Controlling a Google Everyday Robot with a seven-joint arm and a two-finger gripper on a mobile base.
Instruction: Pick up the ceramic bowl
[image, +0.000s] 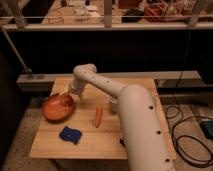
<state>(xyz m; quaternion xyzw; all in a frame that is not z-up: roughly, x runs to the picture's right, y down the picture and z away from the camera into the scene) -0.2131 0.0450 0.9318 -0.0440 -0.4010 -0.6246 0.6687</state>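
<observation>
The ceramic bowl (57, 107) sits on the left part of the table (100, 145), close to the left edge, upright with its glossy orange hollow facing up. I judge it stiff, fairly heavy for its width, and breakable if it drops. The glaze looks slippery, so a pinch on the curved wall could slide off. The rim is the place to take it, one side of my grip inside and one outside, squeezing firmly but not hard.

My hand (70, 94) is at the bowl's far right rim, touching it or just beside it. I cannot tell whether it is wide, narrow or already closed on the rim.

A slim orange carrot-like stick (98, 116) lies to the right of the bowl, apart from it. A small blue crumpled thing (70, 134) lies in front of the bowl, nearer the front edge. Neither blocks a straight lift.

The risk is the left edge: any push leftward could send the bowl toward the drop. Above the bowl there is open room, so I would go straight up, keeping the bowl level because it will hang lopsided from one rim point.
</observation>
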